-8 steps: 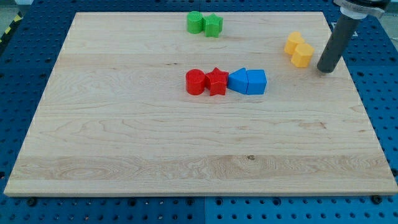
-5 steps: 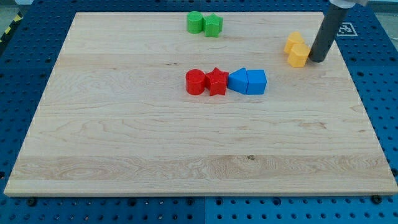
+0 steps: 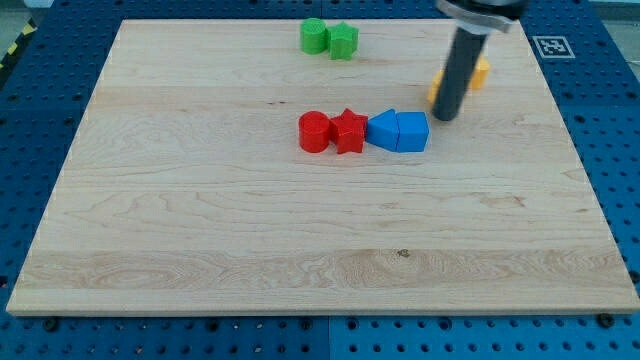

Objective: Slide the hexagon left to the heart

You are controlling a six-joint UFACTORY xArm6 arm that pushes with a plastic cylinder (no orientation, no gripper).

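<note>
Camera view shows my arm ending in a straight dark rod with no hand on it, so nothing there stands apart or together; the rod leans down from the view's top right and my tip (image 3: 445, 118) rests on the wooden table (image 3: 250, 230), just to the view's right of and slightly above the blue row. The task's two yellow pieces lie right at the rod, in the upper right part of the table. The upper yellow block (image 3: 481, 72) peeks out on the rod's right side, and the lower yellow block (image 3: 435, 92) shows only as a thin sliver on the rod's left side. The rod covers so much of both that I cannot tell which is the hexagon and which the heart, nor whether they touch each other. My tip is just below the lower yellow block. Near the middle of the table four blocks sit in a touching row: a red cylinder (image 3: 314, 131) at the view's left, then a red star (image 3: 349, 131), a blue wedge-like block (image 3: 382, 130) and a blue cube (image 3: 412, 131). At the view's top, well apart from the rest, a green cylinder (image 3: 314, 36) sits against a green star (image 3: 343, 40).
</note>
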